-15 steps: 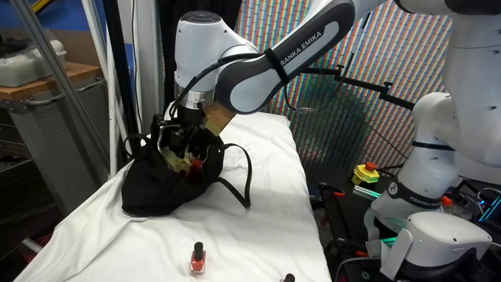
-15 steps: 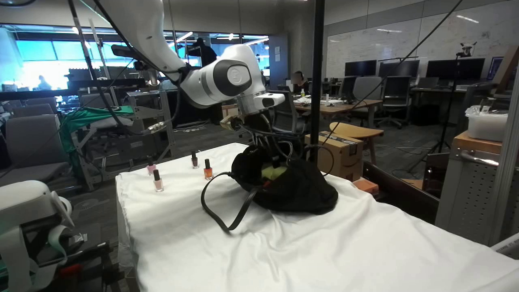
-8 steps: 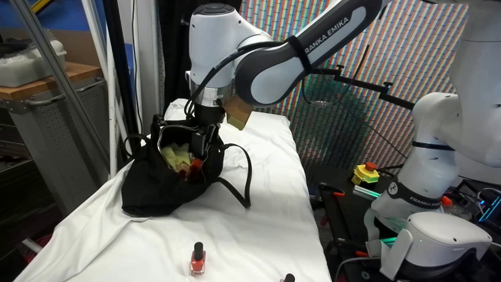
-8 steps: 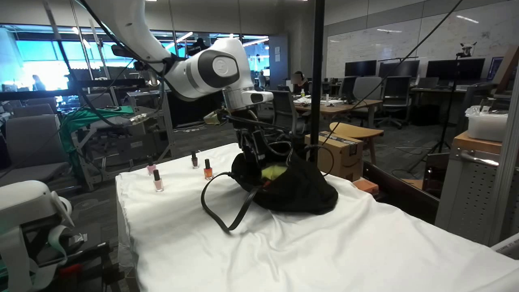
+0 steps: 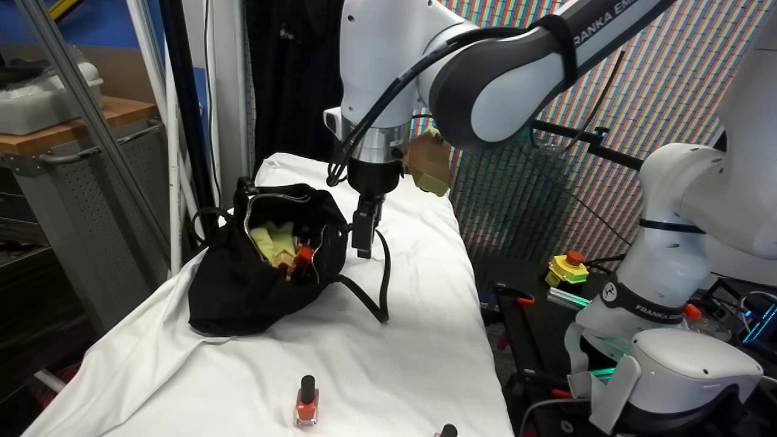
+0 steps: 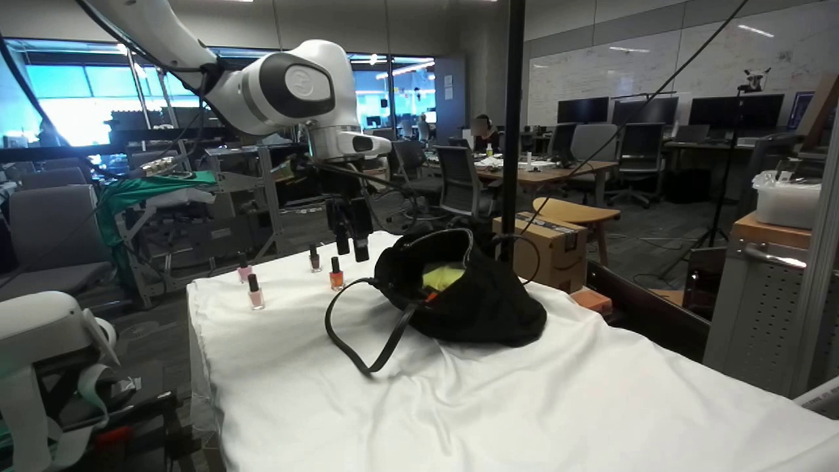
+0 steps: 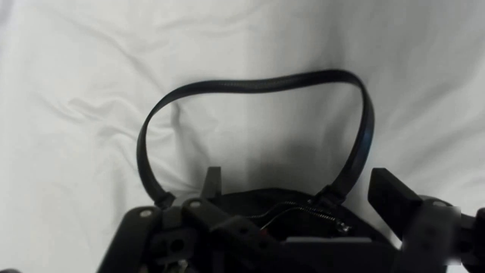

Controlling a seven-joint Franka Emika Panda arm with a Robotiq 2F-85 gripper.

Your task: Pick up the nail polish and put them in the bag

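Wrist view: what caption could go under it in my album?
An open, empty gripper near a black bag whose handle loops out over white cloth.

Blown-out blue glare at windows (image 6: 69,84)

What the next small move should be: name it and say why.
Probably swing the gripper toward the orange nail-polish bottle: the jaws stand open, holding nothing, outside the bag, and that bottle stands upright on the white cloth, nearest the bag in an exterior view.
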